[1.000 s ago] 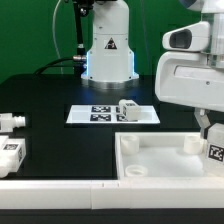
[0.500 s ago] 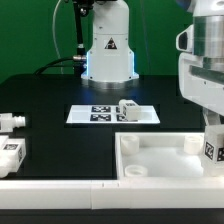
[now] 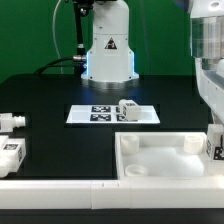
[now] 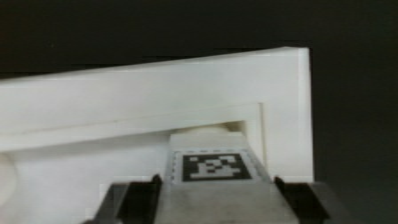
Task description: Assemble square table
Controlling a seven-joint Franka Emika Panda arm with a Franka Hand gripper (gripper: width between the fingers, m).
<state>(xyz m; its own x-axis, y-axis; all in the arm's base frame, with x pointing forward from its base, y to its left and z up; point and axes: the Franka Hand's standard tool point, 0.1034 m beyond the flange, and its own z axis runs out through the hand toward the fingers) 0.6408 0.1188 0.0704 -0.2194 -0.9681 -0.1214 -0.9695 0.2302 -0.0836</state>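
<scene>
The white square table top (image 3: 160,160) lies at the front right of the exterior view, rim up. My gripper (image 3: 214,128) hangs at that view's right edge, shut on a white tagged leg (image 3: 214,146) held upright over the top's right side. In the wrist view the leg (image 4: 217,165) sits between my dark fingers (image 4: 128,200), close to the top's raised rim (image 4: 160,90) and a corner recess. A second leg (image 3: 128,110) lies on the marker board (image 3: 90,116). Two more legs (image 3: 8,121) (image 3: 10,156) lie at the exterior view's left.
The robot base (image 3: 108,50) stands at the back centre. A long white bar (image 3: 60,191) runs along the front edge, left of the table top. The table surface is black.
My gripper has turned in place, holding the leg over the table top's right side. The other parts have not moved.
</scene>
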